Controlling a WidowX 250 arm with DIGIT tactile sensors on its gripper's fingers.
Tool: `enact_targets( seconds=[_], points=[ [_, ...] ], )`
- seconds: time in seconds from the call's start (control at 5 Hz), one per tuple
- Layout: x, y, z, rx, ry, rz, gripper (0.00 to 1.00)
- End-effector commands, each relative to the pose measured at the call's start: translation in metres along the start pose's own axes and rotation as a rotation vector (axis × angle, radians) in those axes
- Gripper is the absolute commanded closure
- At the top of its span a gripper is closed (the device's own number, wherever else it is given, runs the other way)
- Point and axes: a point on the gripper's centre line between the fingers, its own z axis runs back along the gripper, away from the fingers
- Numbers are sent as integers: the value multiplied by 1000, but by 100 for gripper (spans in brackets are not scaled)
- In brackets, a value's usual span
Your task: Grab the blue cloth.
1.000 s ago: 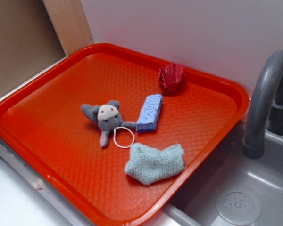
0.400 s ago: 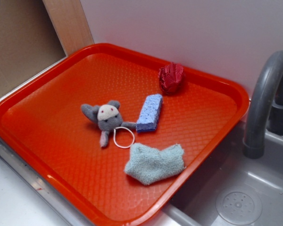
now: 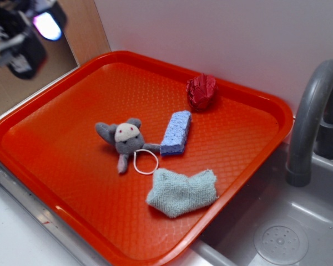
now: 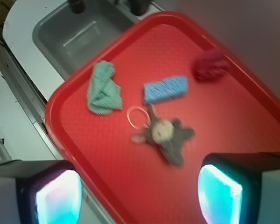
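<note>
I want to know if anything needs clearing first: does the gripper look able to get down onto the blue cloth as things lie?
Probably yes. The blue cloth lies uncovered near the tray's edge, apart from the sponge and plush mouse. The gripper is open, high above the far corner.

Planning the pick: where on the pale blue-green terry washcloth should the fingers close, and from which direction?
Come straight down on the pale blue-green terry washcloth, pinching the raised fold near its middle. It lies crumpled and low on the red plastic tray, apart from the other items, so a top approach looks clear.
</note>
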Motion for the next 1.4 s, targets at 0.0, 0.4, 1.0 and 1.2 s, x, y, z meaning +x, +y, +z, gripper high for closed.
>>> enact_targets(
  seconds=[0.0, 0.4, 1.0, 1.2],
  points=[
    [23, -47, -41, -47, 29, -135, 0],
    [35, -59, -83, 6, 169, -161, 0],
    [58, -63, -143, 28, 288, -208, 0],
    [58, -65, -154, 4, 317, -232, 0]
  ],
)
